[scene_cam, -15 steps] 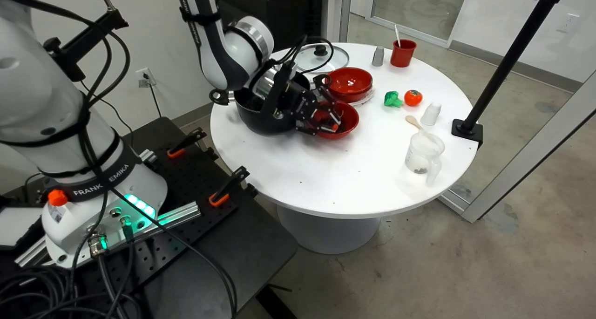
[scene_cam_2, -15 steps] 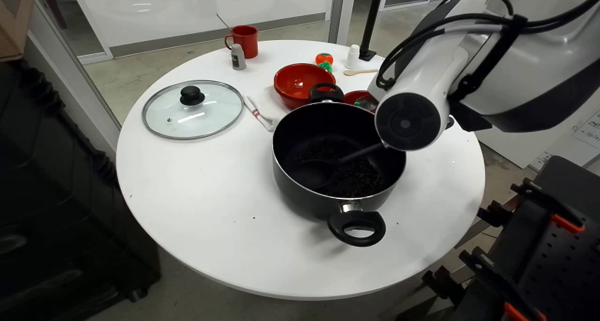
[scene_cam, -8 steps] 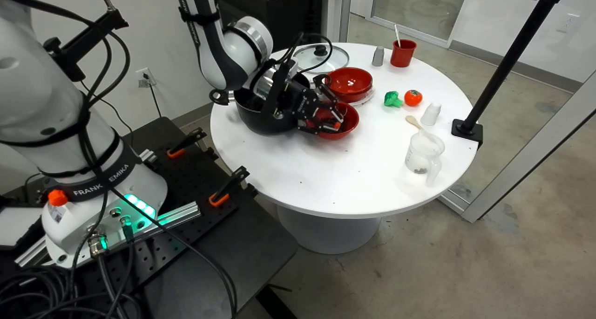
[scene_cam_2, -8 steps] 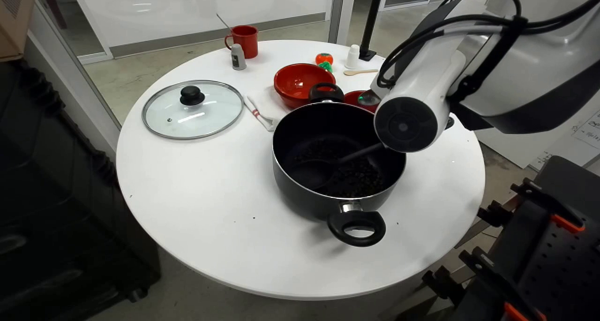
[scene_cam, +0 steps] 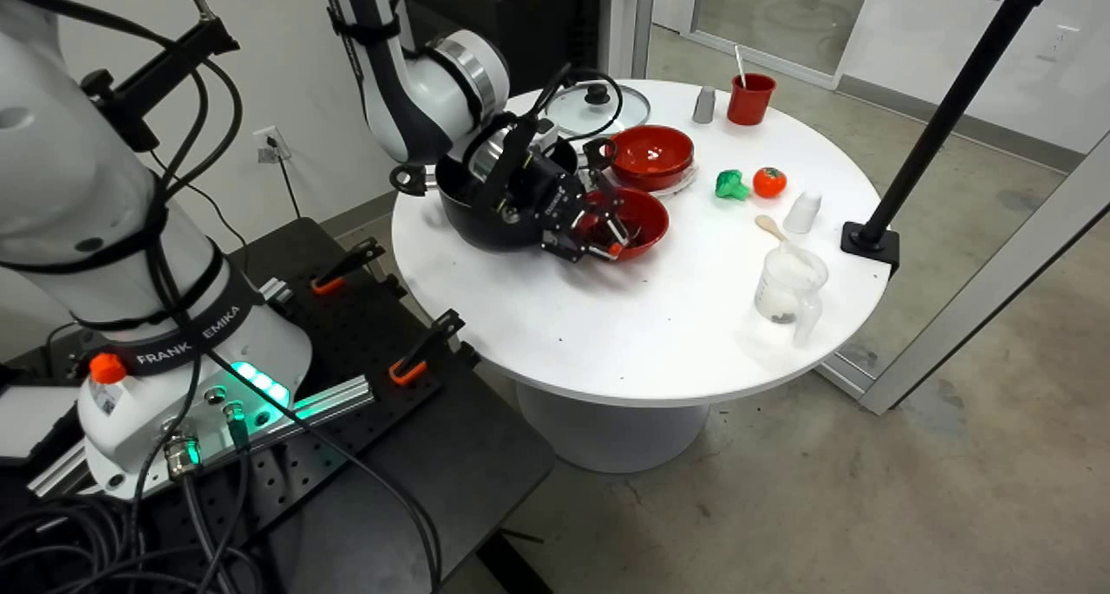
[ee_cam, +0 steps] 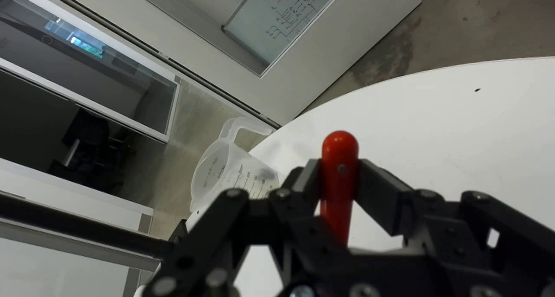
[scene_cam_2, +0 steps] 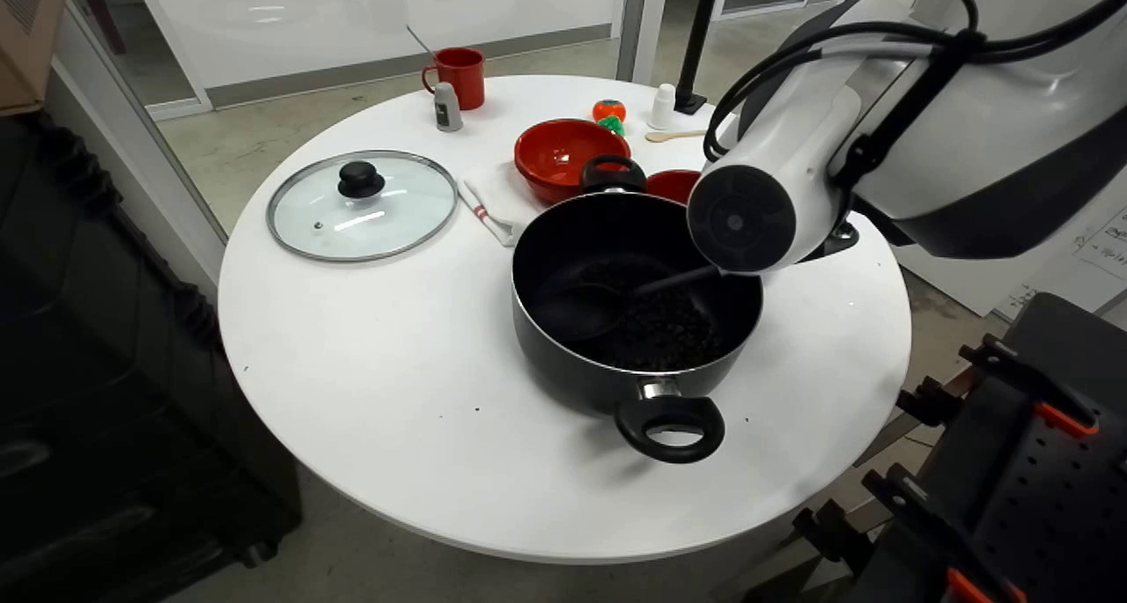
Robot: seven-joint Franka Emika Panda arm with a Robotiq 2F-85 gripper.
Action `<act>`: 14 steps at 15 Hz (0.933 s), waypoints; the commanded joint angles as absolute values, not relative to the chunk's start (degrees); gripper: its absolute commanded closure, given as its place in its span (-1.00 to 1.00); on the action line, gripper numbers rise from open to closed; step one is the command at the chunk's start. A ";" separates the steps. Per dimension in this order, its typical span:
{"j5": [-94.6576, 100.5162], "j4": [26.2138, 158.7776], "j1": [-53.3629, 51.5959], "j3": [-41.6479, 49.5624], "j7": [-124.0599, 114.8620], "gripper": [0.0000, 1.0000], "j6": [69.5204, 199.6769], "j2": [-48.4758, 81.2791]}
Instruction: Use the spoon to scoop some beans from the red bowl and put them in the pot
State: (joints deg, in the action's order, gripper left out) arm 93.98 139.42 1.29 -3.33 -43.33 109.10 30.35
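My gripper [ee_cam: 339, 180] is shut on the red handle of the spoon [ee_cam: 340, 147], whose rounded end stands up between the fingertips. In an exterior view the gripper [scene_cam: 607, 230] is at the near edge of the red bowl [scene_cam: 649, 230], with the red handle end [scene_cam: 617, 250] showing. The spoon's metal head is hidden in all views. The beans [scene_cam: 626, 228] show as a dark mass in the red bowl. The bowl also shows partly behind the arm [scene_cam_2: 673, 185]. The black pot [scene_cam_2: 563, 374] stands beside it, under my wrist, with dark pieces [scene_cam_2: 673, 330] on its bottom.
A black ladle [scene_cam_2: 577, 311] leans in the pot. A second red bowl [scene_cam_2: 572, 154] sits on a cloth [scene_cam_2: 497, 200] behind the pot. The glass lid [scene_cam_2: 363, 211], measuring cup [scene_cam: 791, 286], white shaker [scene_cam: 802, 212] and red cup [scene_cam: 751, 100] stand around the table. A black pole [scene_cam: 928, 126] rises at the edge.
The spoon head, visible at the bowl half a second ago, is now hidden behind the arm. The gripper has shifted toward the bowl's near side and tilted. The ladle has shifted slightly.
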 commanded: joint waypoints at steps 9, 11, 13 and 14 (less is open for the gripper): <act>78.94 134.84 3.57 -4.50 -24.33 0.87 113.30 28.75; 74.21 133.18 3.99 -4.43 -19.07 0.87 115.44 28.00; 69.61 131.38 4.29 -4.06 -14.51 0.87 117.01 27.41; 67.33 130.37 4.34 -3.81 -12.59 0.87 117.29 27.23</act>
State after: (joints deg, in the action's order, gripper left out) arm 73.33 132.41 3.46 -3.93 -19.40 115.65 28.77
